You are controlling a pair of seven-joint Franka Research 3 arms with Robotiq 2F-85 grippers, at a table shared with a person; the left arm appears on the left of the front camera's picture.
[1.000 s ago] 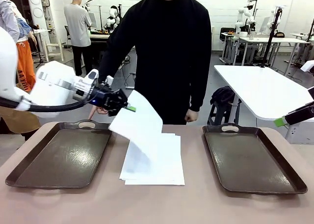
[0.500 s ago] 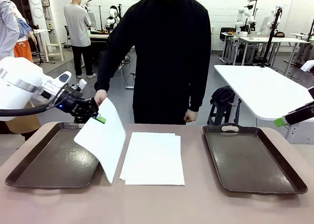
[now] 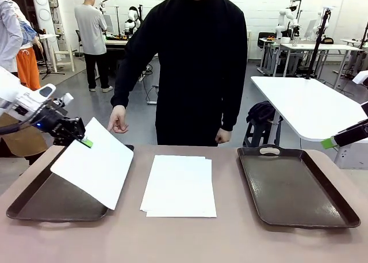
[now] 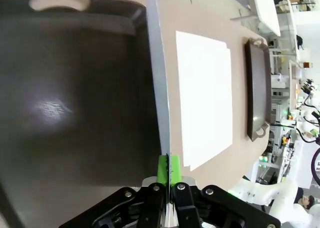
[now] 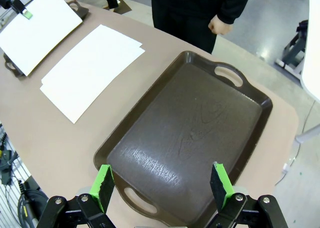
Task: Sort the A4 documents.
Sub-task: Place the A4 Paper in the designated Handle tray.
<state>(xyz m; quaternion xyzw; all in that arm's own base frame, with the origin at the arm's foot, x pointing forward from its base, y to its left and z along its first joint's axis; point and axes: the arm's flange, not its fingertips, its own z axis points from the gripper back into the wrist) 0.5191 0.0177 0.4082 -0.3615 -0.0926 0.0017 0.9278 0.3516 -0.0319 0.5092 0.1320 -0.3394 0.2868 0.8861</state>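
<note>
A brown table [image 3: 184, 240] stands in a workshop with white tables and other people behind. A person [image 3: 195, 67] in black stands at its far side. One hand [image 3: 118, 120] points down near the far rim of the left tray [image 3: 34, 212], and the other hand [image 3: 224, 136] hangs by the table edge. A right tray [image 3: 296, 188], also dark brown, lies well apart on the other side. Between the trays rests a stack [image 3: 179, 185] of white A4 sheets, slightly fanned and flat on the table.

The left gripper [image 3: 85, 141] is clamped tight on the left edge of one sheet [image 3: 93, 168], its green pads pressed on both faces. In the left wrist view the paper runs edge-on from the fingertips. The sheet hangs tilted over the left tray and hides much of it. Its near-right corner reaches past the tray's rim toward the stack, without touching the stack. Whether the paper touches the tray cannot be told.

The right gripper [image 5: 162, 183] hovers above the near end of the right tray, jaws spread wide, holding nothing.
</note>
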